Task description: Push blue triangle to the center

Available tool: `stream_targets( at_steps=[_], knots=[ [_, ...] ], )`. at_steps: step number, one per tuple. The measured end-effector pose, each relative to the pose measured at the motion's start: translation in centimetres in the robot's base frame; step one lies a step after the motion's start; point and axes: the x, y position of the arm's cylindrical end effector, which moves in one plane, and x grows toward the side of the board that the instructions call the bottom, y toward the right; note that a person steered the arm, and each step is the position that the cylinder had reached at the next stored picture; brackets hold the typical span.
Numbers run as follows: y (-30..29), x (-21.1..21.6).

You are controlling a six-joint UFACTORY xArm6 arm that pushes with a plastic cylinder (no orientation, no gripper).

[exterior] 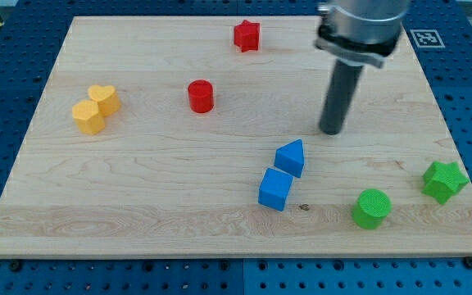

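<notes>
The blue triangle [291, 157] lies on the wooden board [138, 180], right of the middle and toward the view's bottom. A blue cube [275, 189] touches it at its lower left. My tip [331, 130] rests on the board a short way up and to the right of the blue triangle, apart from it. The rod rises from the tip to the arm at the view's top right.
A red star [247, 35] sits near the top edge and a red cylinder [201, 96] is left of the middle. A yellow heart [104, 99] and a yellow hexagon [88, 117] touch at the left. A green cylinder [372, 207] and green star [444, 180] sit at the bottom right.
</notes>
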Motion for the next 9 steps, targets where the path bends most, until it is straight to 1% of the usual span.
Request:
stream_targets(
  at_steps=[1, 2, 3, 4, 5, 6, 7, 8, 9],
  knots=[
    [0.6, 3.7],
    [0.4, 8.6],
    [-1.1, 11.8],
    [-4.1, 11.5],
    [-5.9, 10.0],
    [-6.6, 7.3],
    [-7.8, 3.6],
    [-10.1, 0.0],
    [-12.7, -0.5]
  ],
)
